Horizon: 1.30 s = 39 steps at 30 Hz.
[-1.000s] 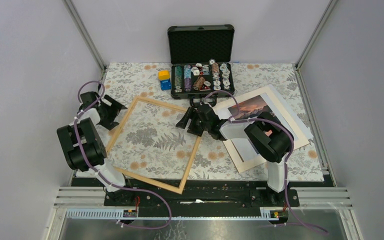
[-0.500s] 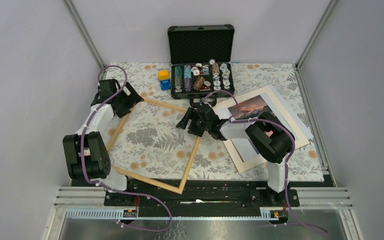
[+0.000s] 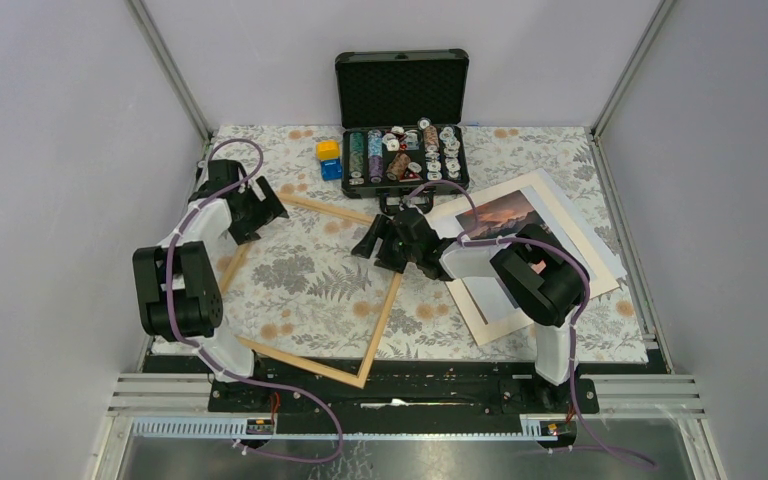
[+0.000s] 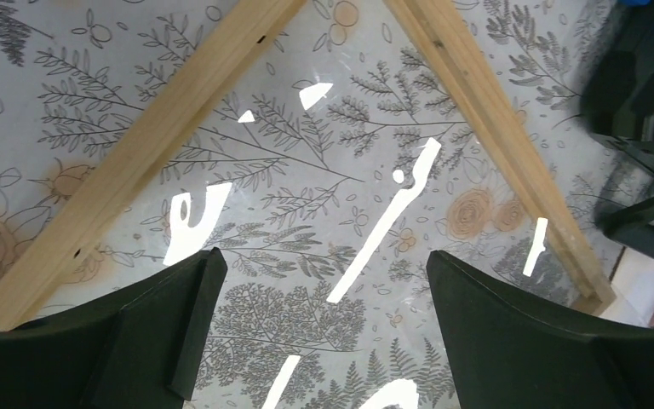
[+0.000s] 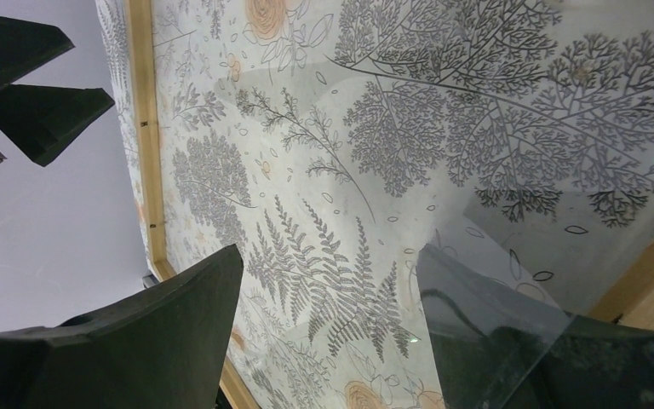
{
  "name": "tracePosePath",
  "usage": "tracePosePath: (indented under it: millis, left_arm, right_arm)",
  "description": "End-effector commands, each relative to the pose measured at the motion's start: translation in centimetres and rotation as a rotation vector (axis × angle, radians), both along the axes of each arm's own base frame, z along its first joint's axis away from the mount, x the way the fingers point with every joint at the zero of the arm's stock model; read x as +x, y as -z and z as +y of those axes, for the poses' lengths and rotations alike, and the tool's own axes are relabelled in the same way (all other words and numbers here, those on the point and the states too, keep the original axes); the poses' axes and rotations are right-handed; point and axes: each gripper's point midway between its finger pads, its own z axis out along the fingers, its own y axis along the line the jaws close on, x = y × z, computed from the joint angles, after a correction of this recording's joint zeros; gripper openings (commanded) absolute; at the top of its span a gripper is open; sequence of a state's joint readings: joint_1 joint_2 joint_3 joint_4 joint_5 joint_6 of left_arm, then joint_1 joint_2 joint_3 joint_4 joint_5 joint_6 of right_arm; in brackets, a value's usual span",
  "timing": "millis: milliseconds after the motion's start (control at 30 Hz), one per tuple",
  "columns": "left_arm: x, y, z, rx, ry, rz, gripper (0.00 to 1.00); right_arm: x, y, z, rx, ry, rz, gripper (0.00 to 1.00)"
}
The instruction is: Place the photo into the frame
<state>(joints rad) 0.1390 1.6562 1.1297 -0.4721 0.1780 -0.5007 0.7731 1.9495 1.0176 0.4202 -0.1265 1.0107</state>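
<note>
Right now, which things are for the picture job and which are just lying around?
For the job: photo, frame.
Just lying about: black case, poker chips, yellow block, blue block.

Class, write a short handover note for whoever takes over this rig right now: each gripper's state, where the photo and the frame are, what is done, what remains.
Left gripper: open, empty, over the far-left corner of the frame.
Right gripper: open, nothing visibly held, at the frame's far-right corner.
Photo: lying flat to the right of the frame, partly under the right arm.
Done: nothing yet; the photo is outside the frame.
Left: pick up the photo and lay it inside the frame.
</note>
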Motion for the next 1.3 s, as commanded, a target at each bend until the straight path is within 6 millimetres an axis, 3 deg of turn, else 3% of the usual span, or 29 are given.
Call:
tracePosePath:
  millis: [0,533,667,767,900,967,1267]
  left_arm:
    - [0.9,-0.5,1.5,0.086,0.007,-0.003,0.99]
    - [1.4,2.0,4.0,0.146,-0.043,0.065,0.99]
    - [1.3,0.5,4.0,0.155,-0.044,0.035,0.99]
    - [0.8,-1.2,5.5,0.241,-0.075,0.022,0.98]
    - [-1.0,-0.5,8.7,0.316,-0.134,0.103,0.8]
    - [-1.3,0.6,9.4,0.32,-0.14,0.136,0.78]
    - [0.0,1.8,9.6,0.339,-0.064,0.164,0.62]
  right_arm:
    - [-0.2,-1.7,1.5,0.066,-0.029,-0.031,0.82]
    - [-0.3,-1.1,1.8,0.084,-0.035,-0.017,0.83]
    - [-0.4,-1.0,2.0,0.088,-0.042,-0.012,0.83]
    - [-0.5,-0.8,2.1,0.091,-0.05,-0.005,0.82]
    - [-0.8,-0.4,2.2,0.099,-0.064,0.0,0.82]
    - [-0.8,-0.5,2.3,0.105,-0.068,-0.003,0.82]
    - [-0.8,-0.5,2.5,0.112,-0.084,-0.011,0.82]
